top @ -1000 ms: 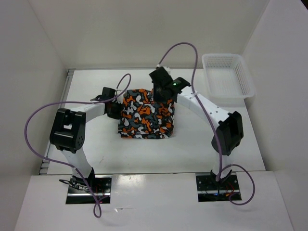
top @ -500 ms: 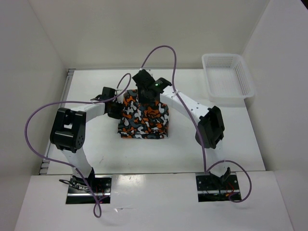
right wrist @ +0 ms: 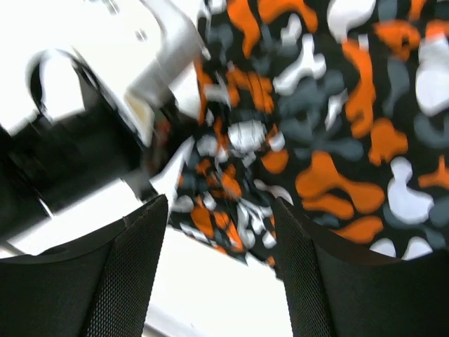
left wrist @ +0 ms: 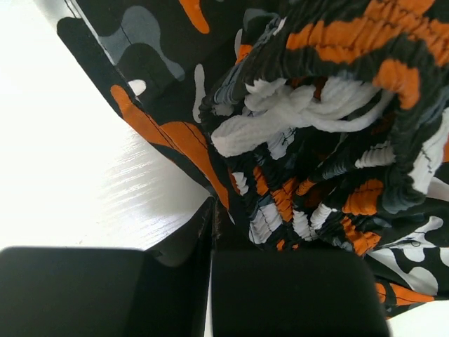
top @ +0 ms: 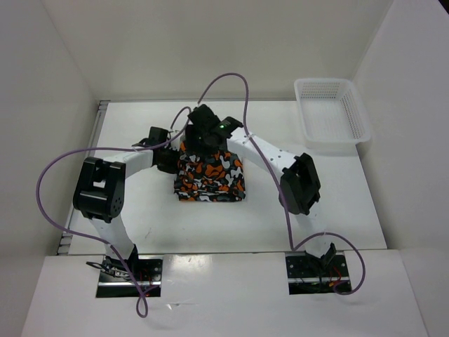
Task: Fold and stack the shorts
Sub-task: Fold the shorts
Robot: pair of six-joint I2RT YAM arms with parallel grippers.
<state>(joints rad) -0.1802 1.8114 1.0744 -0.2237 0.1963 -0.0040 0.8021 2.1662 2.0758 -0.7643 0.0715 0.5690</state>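
One pair of soft camouflage shorts (top: 210, 175) in orange, black, grey and white lies folded in a compact block at the middle of the white bench (top: 316, 203). One white plastic mesh basket (top: 333, 116) sits at the far right corner. There are two arms. The left arm (top: 133, 160) reaches in low from the left, and the left arm's fingers (left wrist: 295, 295) are pressed together on the fabric's edge beside the bunched waistband. The right arm (top: 270, 154) stretches over the block's far left corner, with the right arm's fingers (right wrist: 133, 274) spread apart above the fabric.
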